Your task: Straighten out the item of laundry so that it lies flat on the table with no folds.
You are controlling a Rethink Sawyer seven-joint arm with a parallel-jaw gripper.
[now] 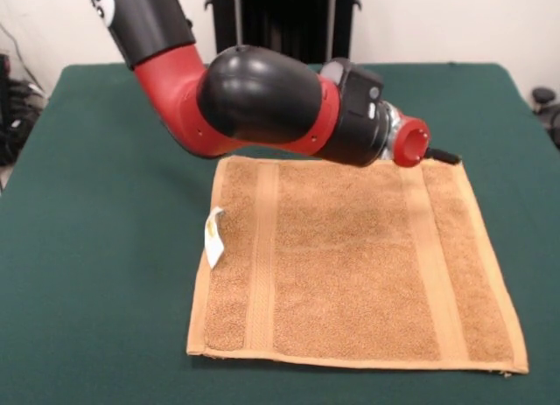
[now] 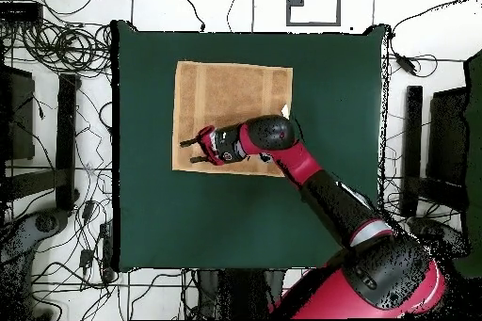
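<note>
The item of laundry point(image 1: 350, 265), an orange-tan terry towel, lies spread out on the green table point(image 1: 105, 247) with two smoother bands running across it. A small white label point(image 1: 213, 234) sticks out at its left edge. No fold shows in the part I can see. The arm's red and black wrist hides the towel's far edge. My gripper point(image 1: 448, 157) points sideways at the towel's far right corner. In the overhead view the towel point(image 2: 235, 91) lies on the table point(image 2: 141, 195). There my gripper point(image 2: 190, 150) hangs open over the towel's lower left corner, holding nothing.
Green table cloth surrounds the towel on all sides, widest on the left of the front view. Cables point(image 2: 56, 44) and dark equipment point(image 2: 442, 148) lie on the floor beside the table. A black stand point(image 1: 280, 20) rises behind the far edge.
</note>
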